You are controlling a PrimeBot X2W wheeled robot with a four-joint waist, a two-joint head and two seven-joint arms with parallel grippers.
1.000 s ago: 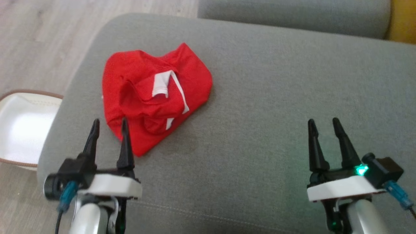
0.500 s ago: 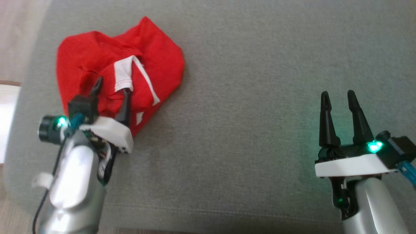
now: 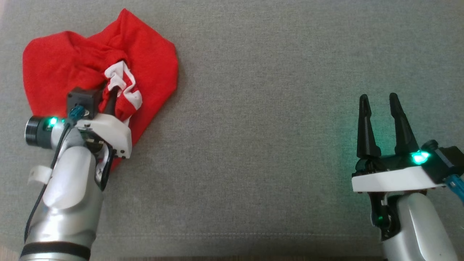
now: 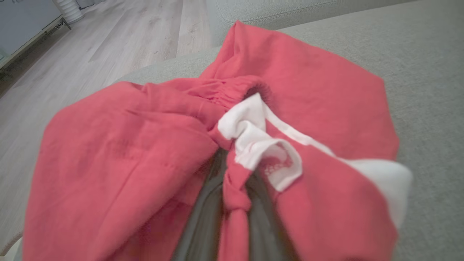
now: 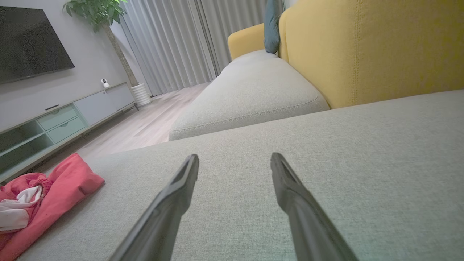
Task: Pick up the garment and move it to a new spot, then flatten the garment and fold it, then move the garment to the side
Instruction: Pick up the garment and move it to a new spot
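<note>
Pick-up step: the left end effector (image 3: 108, 95) is pinched on a bunched red-and-white fold of the garment (image 3: 72, 72), which lies crumpled around and ahead of it on the sofa cushion (image 3: 272, 127). The right end effector (image 3: 378, 101), well apart, gapes empty. Next, probably a lift, keeping the pinch firm.

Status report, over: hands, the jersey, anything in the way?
Left hand pinched shut on a fold of the red jersey. Right hand open, apart from it. Jersey crumpled on the grey sofa cushion. No obstruction seen.
</note>
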